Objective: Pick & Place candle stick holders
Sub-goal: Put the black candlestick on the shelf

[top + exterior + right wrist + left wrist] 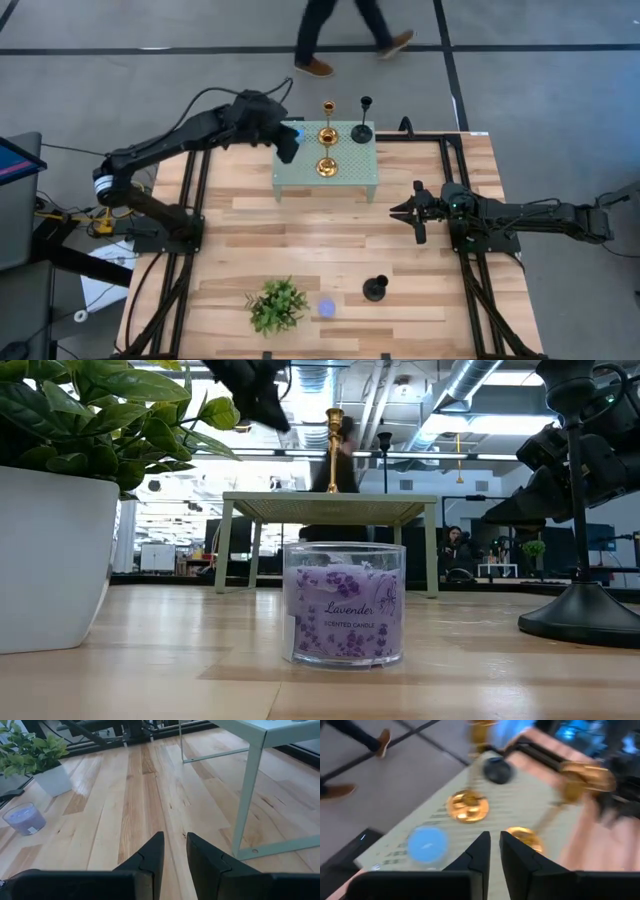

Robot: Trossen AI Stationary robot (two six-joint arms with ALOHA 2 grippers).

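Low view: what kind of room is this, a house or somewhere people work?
Probably a workplace, like a robot lab or open office. Exposed silver ceiling ducts run overhead, a person sits at a desk far behind, and the light wooden table holds two dark robot arms.

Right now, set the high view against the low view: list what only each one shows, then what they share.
Only the high view shows a person's legs walking past the table, the second gold holder, the right gripper over bare wood, and the left gripper over the raised stand's corner.

Only the low view shows the candle's Lavender label and the room beyond.

Both show the stand, a gold holder and a black holder on it, another black holder on the table, the plant and the purple candle.
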